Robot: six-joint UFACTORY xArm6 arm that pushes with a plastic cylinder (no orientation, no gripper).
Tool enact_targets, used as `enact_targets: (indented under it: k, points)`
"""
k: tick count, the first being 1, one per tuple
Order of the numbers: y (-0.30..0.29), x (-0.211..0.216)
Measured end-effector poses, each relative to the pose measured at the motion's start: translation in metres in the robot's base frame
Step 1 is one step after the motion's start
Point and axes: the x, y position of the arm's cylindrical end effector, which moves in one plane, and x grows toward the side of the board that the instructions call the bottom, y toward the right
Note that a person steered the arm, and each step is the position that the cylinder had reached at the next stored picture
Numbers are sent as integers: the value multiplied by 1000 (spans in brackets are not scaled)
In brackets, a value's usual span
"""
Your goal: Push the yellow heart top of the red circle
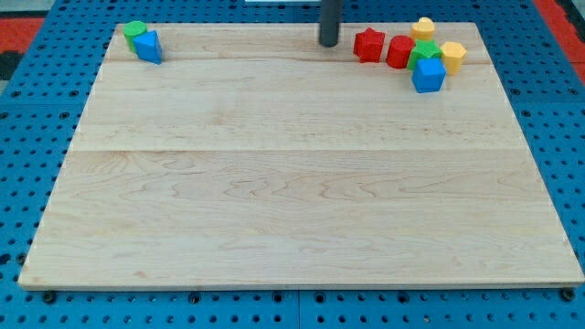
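Board [302, 183] of pale wood is lying on a blue perforated table [27, 37]; all blocks are sitting along its top edge.

Rod: dark, upright, coming down at the view's top centre. Its tip [329, 44] is moving near the top edge, left of the red star [368, 44] and apart from it, touching no block. There are no fingers on this arm, so nothing is being held or gripped.

Right cluster, top of the view:
- red star, leftmost;
- red circle [399, 51], just beside the star on its right;
- green block [424, 52], shape unclear, touching or nearly touching the circle's right side;
- blue block [428, 75], just below the green one;
- two yellow blocks: one [422, 29] above the green, one [452, 56] at the cluster's right edge. Which is the heart cannot be told at this size.

Left corner: green block [135, 31] and blue block [148, 46], touching, well apart from everything else.

Progress, as a judgement: task is looking barely begun. Neither yellow block is sitting directly above the red circle; the upper one is lying up and to the right. The tip is on the wrong side of the cluster, so the whole approach and push are remaining.
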Motion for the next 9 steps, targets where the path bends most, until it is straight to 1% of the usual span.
enact_targets:
  k: [1,2,3,4,5,6,7,8,9]
  points:
    - [44,109]
    - [156,150]
    - [227,98]
    - [218,31]
    - [206,19]
    - [209,19]
    - [210,2]
    - [203,-4]
    - [222,-13]
